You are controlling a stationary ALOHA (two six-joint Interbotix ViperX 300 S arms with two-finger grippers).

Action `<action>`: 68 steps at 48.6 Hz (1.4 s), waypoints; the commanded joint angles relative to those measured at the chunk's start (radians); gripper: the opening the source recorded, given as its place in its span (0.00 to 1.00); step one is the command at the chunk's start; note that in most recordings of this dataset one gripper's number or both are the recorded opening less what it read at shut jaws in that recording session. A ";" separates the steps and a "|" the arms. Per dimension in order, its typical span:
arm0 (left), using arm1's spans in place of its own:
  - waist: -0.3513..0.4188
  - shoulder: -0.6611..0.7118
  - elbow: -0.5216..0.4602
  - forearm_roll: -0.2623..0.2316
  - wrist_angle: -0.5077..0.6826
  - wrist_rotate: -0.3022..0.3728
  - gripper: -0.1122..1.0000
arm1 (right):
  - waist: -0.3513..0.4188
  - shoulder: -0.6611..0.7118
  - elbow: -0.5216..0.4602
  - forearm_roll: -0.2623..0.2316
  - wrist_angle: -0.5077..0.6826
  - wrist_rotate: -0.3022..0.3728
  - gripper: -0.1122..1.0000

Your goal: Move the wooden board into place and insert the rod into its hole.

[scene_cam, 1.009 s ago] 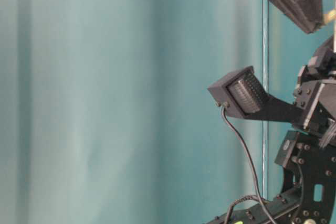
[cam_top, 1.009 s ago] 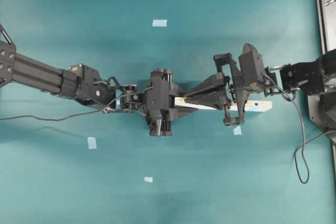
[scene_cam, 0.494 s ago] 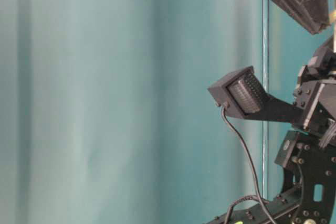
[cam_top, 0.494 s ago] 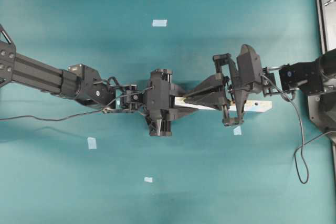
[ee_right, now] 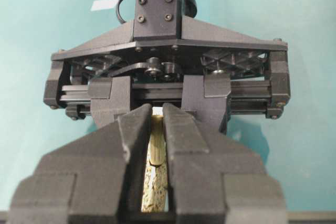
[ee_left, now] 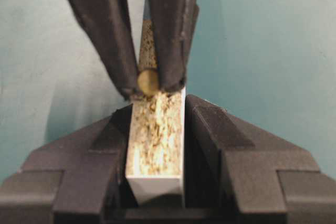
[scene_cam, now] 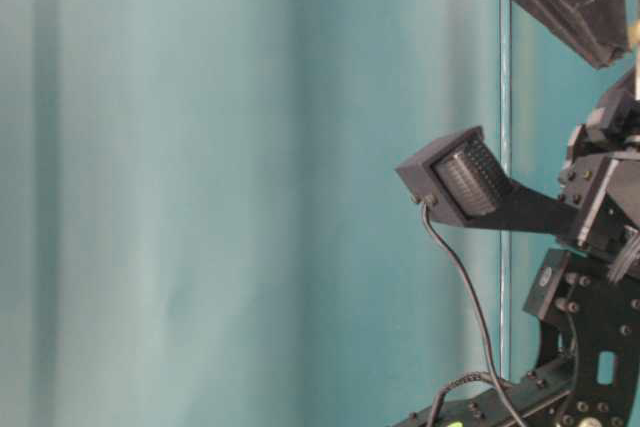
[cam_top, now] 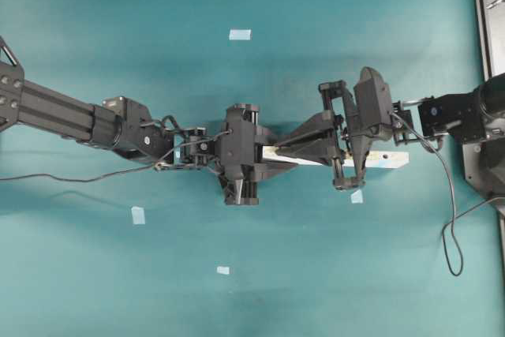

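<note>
The wooden board (cam_top: 388,160) lies left to right between the arms, stood on its long edge with the speckled edge (ee_left: 155,140) facing up. My left gripper (cam_top: 276,159) is shut on its left end, one finger on each flat face (ee_left: 156,109). From the right, my right gripper (cam_top: 281,146) reaches over the board and is shut on the rod (ee_left: 148,81), a small beige peg (ee_right: 156,140). The rod lies along the board's top edge (ee_right: 156,192), just past the left fingertips. No hole shows under it.
Small pale blue tape squares lie on the teal table at the back (cam_top: 240,35), at the left (cam_top: 138,215), at the front (cam_top: 223,270) and just below the board (cam_top: 357,196). A cable (cam_top: 451,226) loops at the right, next to a dark frame (cam_top: 485,5).
My right gripper has crept slightly left along the board with the rod. The left gripper and the board have stayed put.
</note>
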 commanded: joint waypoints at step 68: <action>-0.014 -0.003 0.011 0.002 0.015 -0.002 0.34 | 0.075 -0.063 0.051 0.091 0.201 -0.023 0.18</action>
